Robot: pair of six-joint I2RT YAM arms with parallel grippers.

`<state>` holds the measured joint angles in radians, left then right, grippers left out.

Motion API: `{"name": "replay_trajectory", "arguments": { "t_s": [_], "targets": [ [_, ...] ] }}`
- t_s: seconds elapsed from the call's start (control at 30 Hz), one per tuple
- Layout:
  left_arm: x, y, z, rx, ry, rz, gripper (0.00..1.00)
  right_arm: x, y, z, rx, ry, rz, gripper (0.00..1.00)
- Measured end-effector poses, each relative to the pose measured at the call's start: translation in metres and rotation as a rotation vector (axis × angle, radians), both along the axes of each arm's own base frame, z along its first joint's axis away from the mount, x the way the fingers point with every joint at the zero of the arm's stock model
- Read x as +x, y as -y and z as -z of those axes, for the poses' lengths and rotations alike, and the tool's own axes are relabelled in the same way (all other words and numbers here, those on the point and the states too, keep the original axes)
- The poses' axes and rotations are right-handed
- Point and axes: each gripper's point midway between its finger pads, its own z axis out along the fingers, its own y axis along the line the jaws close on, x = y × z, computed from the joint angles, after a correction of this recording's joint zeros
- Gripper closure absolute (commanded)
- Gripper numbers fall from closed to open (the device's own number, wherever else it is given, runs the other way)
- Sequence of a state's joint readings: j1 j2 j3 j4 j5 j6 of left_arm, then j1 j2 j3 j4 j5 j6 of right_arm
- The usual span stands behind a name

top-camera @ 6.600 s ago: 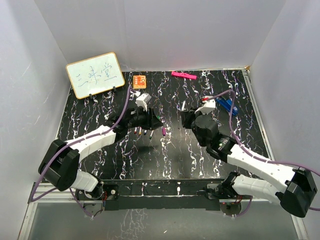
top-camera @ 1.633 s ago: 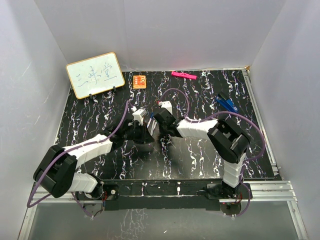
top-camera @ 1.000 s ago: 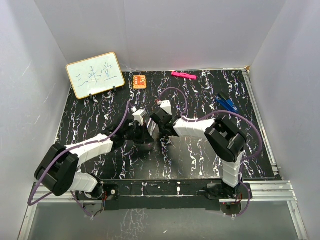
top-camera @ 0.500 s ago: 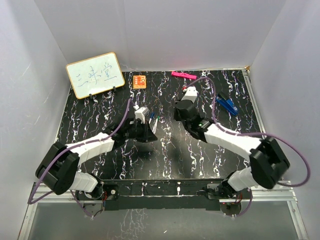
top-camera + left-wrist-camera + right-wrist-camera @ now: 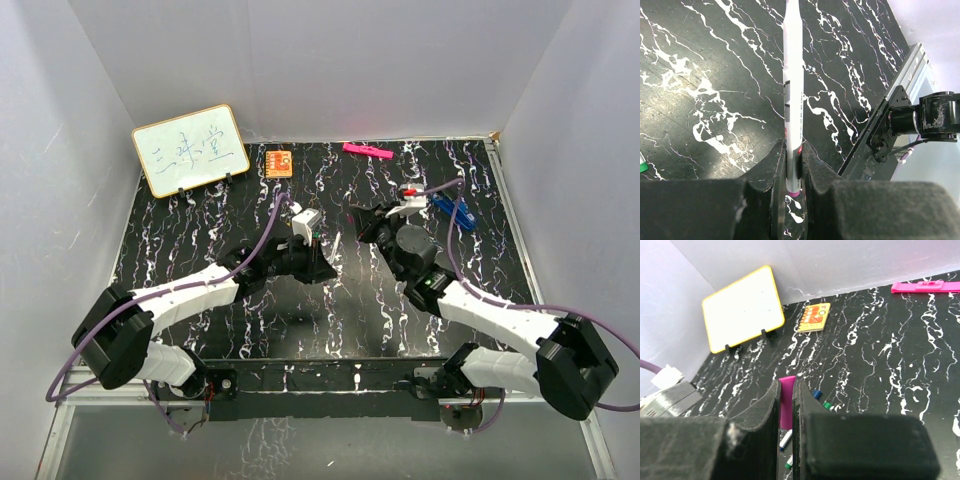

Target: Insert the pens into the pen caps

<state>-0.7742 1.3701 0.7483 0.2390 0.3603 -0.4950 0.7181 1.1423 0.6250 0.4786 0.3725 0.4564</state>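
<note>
My left gripper [image 5: 792, 152] is shut on a white-barrelled pen [image 5: 792, 75] with a purple end. The pen sticks straight out past the fingertips, above the black marbled table [image 5: 700, 60]. My right gripper [image 5: 785, 386] is shut on a purple pen cap [image 5: 786, 397], held upright between the pads. On the table beneath the cap lie a blue pen and a green pen, each with its cap [image 5: 826, 404] on. In the top view the left gripper [image 5: 320, 264] and the right gripper [image 5: 363, 226] hang apart over mid-table.
A yellow-framed whiteboard [image 5: 190, 150] stands at the back left. An orange card [image 5: 279, 161] and a flat pink bar [image 5: 366, 151] lie along the back edge. Blue clip-like pieces [image 5: 452, 208] sit at the right. White walls enclose the table on three sides.
The right gripper has drawn away to the right from beside the left gripper, carrying the purple cap. The left gripper has shifted right with its pen.
</note>
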Motion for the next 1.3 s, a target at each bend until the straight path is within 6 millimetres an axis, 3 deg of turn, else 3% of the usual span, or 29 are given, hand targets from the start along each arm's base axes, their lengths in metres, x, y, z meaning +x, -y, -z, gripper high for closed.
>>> {"name": "replay_trajectory", "arguments": {
  "t_s": [0.27,0.53,0.83,1.3],
  "targets": [
    [-0.001,0.002,-0.001,-0.001,0.001,-0.001,1.00,-0.010,0.003,-0.001,0.109,0.034,-0.011,1.00],
    [-0.002,0.009,-0.009,-0.023,0.024,0.012,1.00,-0.009,0.000,-0.016,0.194,0.071,-0.021,1.00],
    [-0.001,0.011,-0.016,-0.041,0.050,0.012,1.00,-0.006,-0.008,-0.004,0.195,0.041,-0.042,1.00],
    [0.003,0.011,-0.026,-0.059,0.086,-0.007,1.00,-0.008,-0.012,-0.003,0.209,0.031,-0.060,1.00]
  ]
}}
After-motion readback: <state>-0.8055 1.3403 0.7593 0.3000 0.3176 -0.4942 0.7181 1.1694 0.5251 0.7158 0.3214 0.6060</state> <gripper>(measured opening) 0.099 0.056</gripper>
